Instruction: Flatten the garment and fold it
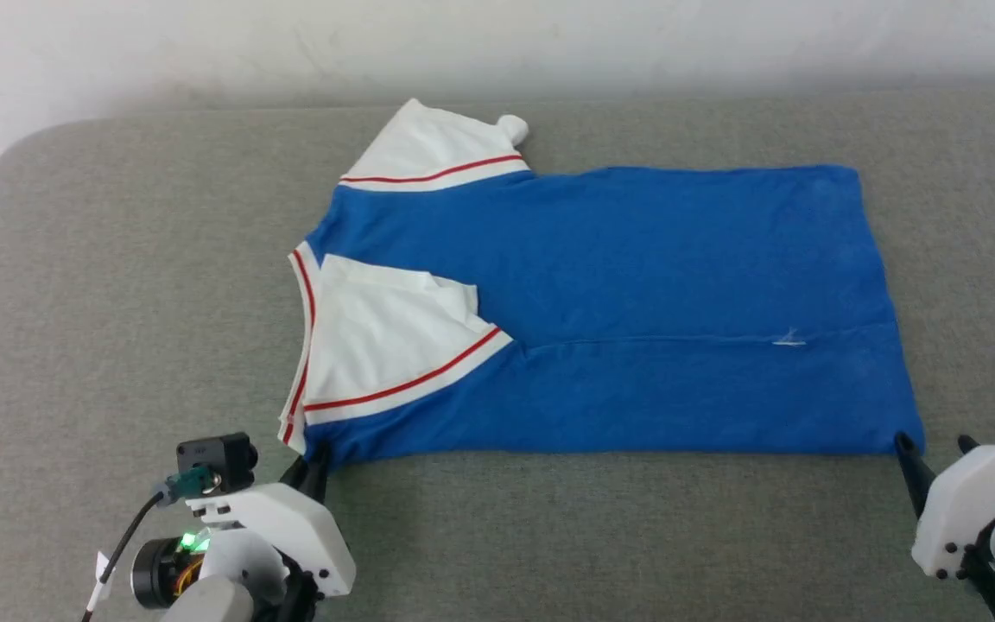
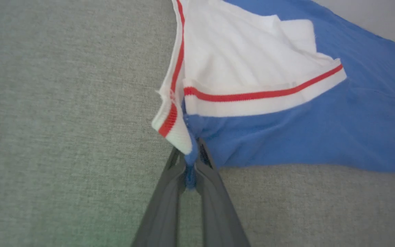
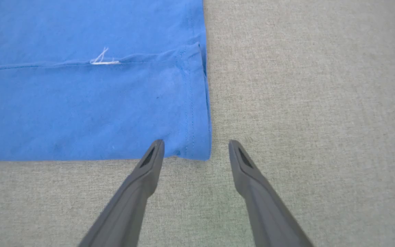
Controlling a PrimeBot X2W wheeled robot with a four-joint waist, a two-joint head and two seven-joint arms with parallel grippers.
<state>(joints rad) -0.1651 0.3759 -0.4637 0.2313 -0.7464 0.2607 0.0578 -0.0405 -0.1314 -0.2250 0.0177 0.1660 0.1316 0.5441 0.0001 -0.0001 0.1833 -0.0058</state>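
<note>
One garment (image 1: 636, 285) (image 2: 321, 137) (image 3: 81, 103), a royal-blue soft-knit T-shirt, spread flat across the middle of a grey woven fabric surface (image 1: 117, 302), collar end toward the left, hem toward the right, near long side folded over onto the body. Two white short sleeves with red-and-white stripe trim: one (image 1: 428, 151) pointing out at the far edge, the other (image 1: 385, 337) (image 2: 238, 58) folded in on top of the blue. One small loose white thread (image 1: 789, 341) (image 3: 103, 60) on the fold line near the hem. Two grippers with long dark fingers, each at a near corner of the shirt. Left gripper (image 1: 316, 462) (image 2: 191, 171) low at the near-left corner just below the striped collar band, fingers pinched together on a bunched tuck of blue fabric. Right gripper (image 1: 935, 445) (image 3: 195, 147) at the near-right hem corner, fingers spread wide apart, holding nothing, that corner between the two tips, one tip at the shirt's near edge, the other over bare grey cloth. Pale plain wall (image 1: 497, 43) behind the surface's rounded far edge.
</note>
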